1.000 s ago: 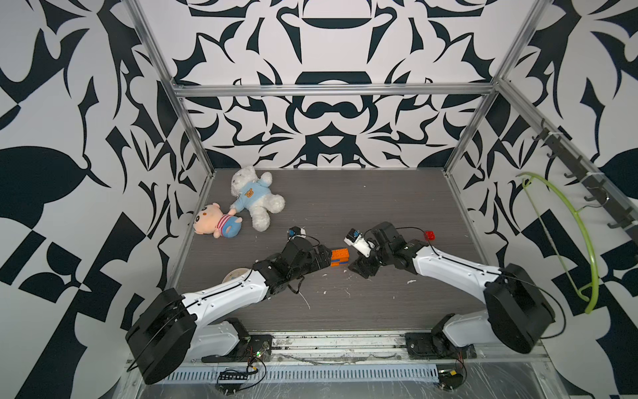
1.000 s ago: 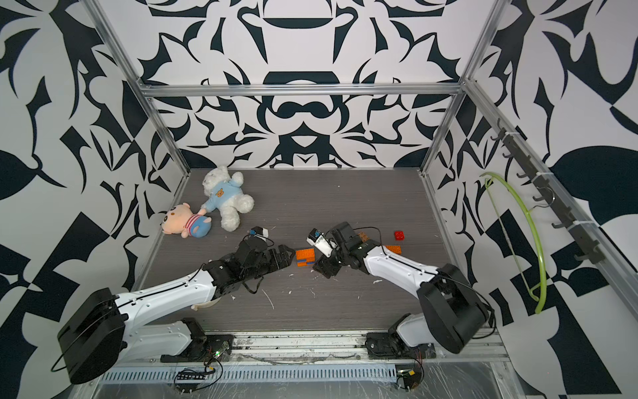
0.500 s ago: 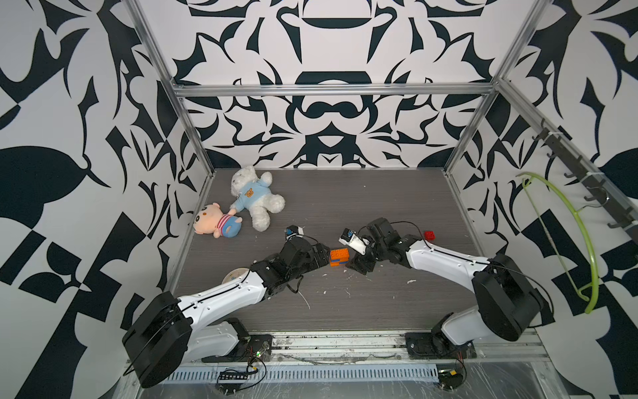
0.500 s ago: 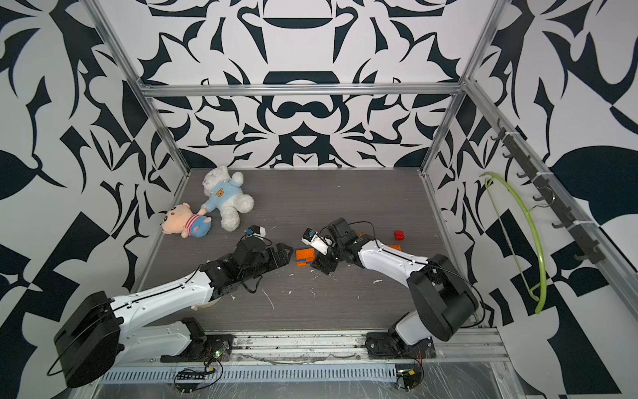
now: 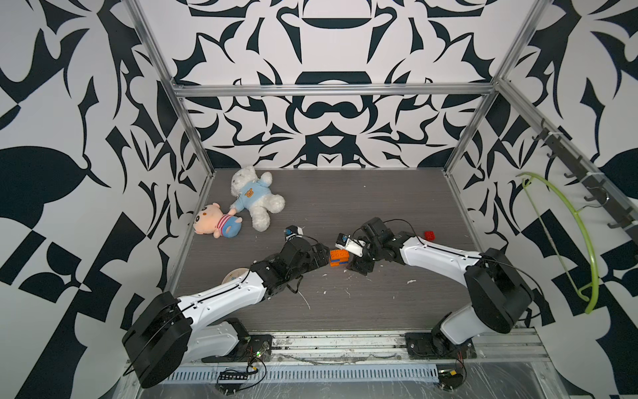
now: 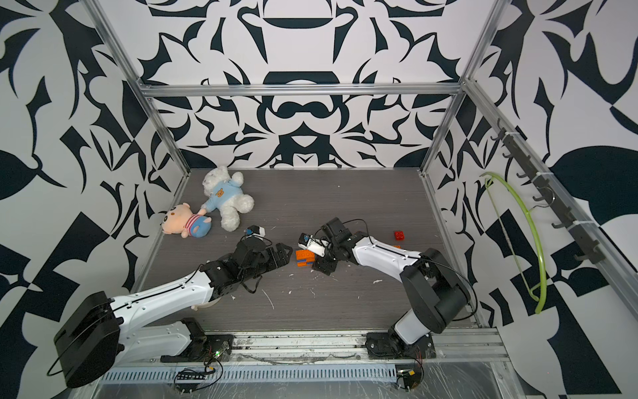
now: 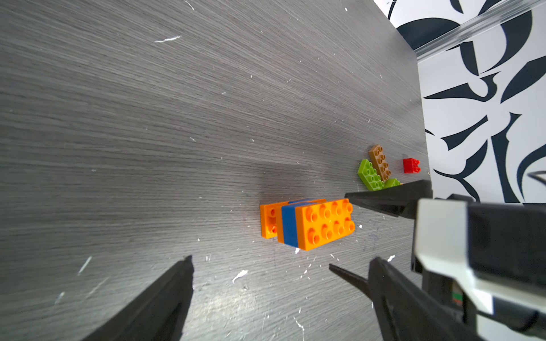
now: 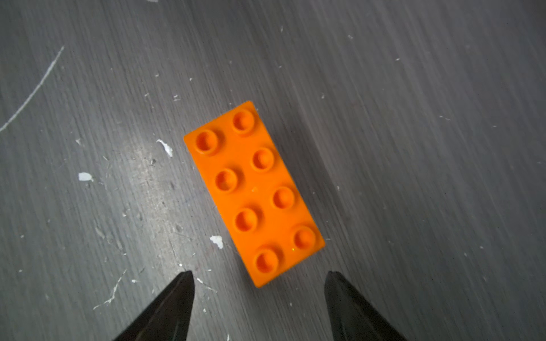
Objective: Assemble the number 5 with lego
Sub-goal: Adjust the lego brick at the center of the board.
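In a top view, the lego stack lies on the counter between the left end effector and the right end effector. Left wrist: both gape, empty. Right wrist: the stack sits skewed to the jaws, so closing could shove it.

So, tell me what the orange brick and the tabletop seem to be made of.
The orange brick looks like hard moulded plastic, smooth and slightly glossy, with crisp round studs. The tabletop is likely wood-grain laminate: grey, matte, fine printed-looking streaks, light scratches; real wood cannot be ruled out.
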`<action>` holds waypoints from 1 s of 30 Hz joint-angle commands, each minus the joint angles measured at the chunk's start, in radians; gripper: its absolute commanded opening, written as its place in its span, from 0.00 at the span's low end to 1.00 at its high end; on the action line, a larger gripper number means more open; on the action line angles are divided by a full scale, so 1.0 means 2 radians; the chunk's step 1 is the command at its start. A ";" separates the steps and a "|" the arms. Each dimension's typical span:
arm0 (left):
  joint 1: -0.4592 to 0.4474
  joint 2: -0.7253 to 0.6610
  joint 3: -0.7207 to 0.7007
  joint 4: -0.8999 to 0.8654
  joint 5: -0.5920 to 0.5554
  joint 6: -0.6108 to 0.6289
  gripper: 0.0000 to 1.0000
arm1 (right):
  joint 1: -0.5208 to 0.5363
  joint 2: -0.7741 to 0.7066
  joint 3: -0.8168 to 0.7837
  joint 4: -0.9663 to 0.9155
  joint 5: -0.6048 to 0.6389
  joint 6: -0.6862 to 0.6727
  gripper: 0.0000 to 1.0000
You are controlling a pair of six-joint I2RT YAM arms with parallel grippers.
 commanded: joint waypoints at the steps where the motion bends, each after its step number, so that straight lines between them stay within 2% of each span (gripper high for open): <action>1: -0.001 -0.015 0.000 -0.020 -0.012 0.005 0.99 | 0.005 0.000 0.023 -0.017 0.010 -0.024 0.75; 10: -0.001 -0.032 -0.008 -0.033 -0.021 0.001 0.99 | 0.005 0.032 0.051 0.000 0.004 -0.037 0.75; 19: -0.001 -0.041 -0.016 -0.036 -0.026 -0.002 0.99 | 0.005 0.080 0.090 -0.014 -0.040 -0.048 0.72; 30: -0.001 -0.033 -0.010 -0.042 -0.026 -0.002 0.99 | 0.006 0.097 0.113 -0.057 -0.068 -0.040 0.48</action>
